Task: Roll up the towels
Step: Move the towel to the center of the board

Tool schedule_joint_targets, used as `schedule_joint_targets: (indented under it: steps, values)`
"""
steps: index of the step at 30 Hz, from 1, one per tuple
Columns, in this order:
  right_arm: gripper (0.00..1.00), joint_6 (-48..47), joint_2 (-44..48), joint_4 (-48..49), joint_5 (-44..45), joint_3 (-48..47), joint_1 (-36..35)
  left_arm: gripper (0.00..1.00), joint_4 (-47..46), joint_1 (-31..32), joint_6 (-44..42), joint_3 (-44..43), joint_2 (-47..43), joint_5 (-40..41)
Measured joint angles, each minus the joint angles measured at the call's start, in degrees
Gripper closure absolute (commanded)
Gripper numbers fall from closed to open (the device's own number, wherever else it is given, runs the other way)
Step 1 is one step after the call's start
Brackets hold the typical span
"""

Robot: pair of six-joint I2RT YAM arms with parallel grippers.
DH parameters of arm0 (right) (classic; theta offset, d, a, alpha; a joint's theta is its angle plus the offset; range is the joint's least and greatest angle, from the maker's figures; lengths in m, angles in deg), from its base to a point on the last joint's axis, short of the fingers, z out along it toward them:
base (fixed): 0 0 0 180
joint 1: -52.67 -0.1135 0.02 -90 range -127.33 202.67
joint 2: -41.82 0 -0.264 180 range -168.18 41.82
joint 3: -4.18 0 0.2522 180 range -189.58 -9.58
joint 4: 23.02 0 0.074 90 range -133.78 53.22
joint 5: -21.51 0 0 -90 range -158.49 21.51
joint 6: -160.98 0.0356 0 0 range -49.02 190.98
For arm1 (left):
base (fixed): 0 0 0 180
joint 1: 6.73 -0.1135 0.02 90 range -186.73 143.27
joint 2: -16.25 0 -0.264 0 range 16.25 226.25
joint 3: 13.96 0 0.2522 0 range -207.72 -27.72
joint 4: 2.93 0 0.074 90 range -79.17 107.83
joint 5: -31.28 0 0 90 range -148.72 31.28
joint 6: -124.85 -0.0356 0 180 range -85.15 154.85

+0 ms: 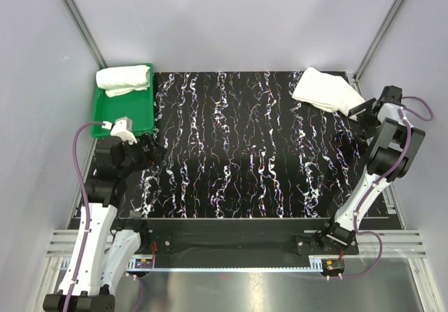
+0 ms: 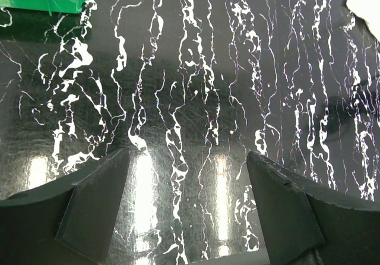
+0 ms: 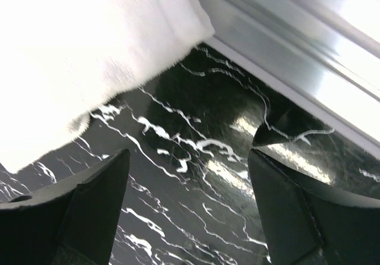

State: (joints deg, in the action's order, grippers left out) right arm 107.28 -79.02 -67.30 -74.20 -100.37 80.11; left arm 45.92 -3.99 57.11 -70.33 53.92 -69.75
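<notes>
- Top external view puts the left end effector (image 1: 148, 151) just in front of the green tray's (image 1: 122, 112) near right corner. Its fingers are spread wide with nothing between them, and only bare tabletop (image 1: 245, 151) lies below.
- The right end effector (image 3: 189, 153) is well apart from the tray, at the opposite edge of the tabletop. Its fingers are also spread wide and grip nothing. It sits just short of the flat towel's (image 1: 325, 89) near edge, and no contact shows.
- The tray holds the rolled towel (image 1: 124, 80), white, lying across its far end.
- The flat towel lies loosely folded on the tabletop, about level with the tray's far end but in the far right corner.
- The tabletop is glossy black with white marbled veins. A metal rail (image 3: 285, 33) runs along its right edge beside the flat towel, and pale grey walls enclose the cell.
</notes>
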Motion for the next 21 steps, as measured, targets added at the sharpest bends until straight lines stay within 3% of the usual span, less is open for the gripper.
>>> schedule_joint_targets:
  steps: [11, 21]
  values:
    - [0.2, -1.3, -0.1, 4.0, 3.9, -1.4, 0.3, 0.14, 0.0, 0.1, 0.0, 0.0, 2.2, -0.2]
    - [0.21, -5.5, -6.4, 3.0, 10.4, -10.9, -1.5, 0.14, 0.0, 0.1, 0.0, 0.0, 4.1, -0.3]
